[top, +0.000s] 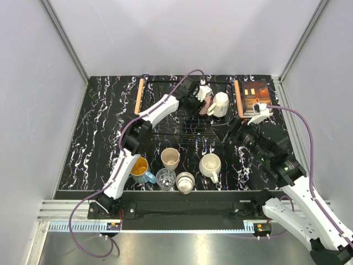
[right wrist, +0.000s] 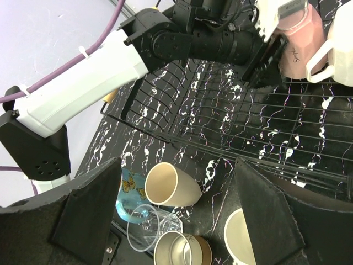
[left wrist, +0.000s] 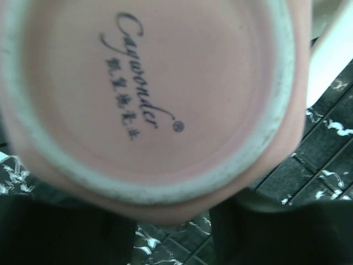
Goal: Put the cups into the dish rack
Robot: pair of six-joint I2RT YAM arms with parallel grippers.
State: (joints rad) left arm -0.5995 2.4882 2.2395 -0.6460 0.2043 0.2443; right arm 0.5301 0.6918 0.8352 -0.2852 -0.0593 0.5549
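left fingers (left wrist: 66, 234) opening, letting go of pink mug (left wrist: 165, 94), beside white mug (top: 219, 104) in dish rack (top: 140, 95) | right fingers (right wrist: 88, 215) apart, empty

- Upper centre: dish rack (top: 176, 131), black wire with a wooden handle at each end; white mug (top: 219, 105) inside, toward its right end.
- Left gripper (top: 202, 99) over the rack, at the pink mug (top: 207, 105), just beside the white mug.
- Lower centre, on the desk (top: 99, 127): blue mug (top: 141, 169), cream cup (top: 170, 158), glass tumbler (top: 165, 179), cream mug (top: 210, 167).
- Upper right: book (top: 255, 94).
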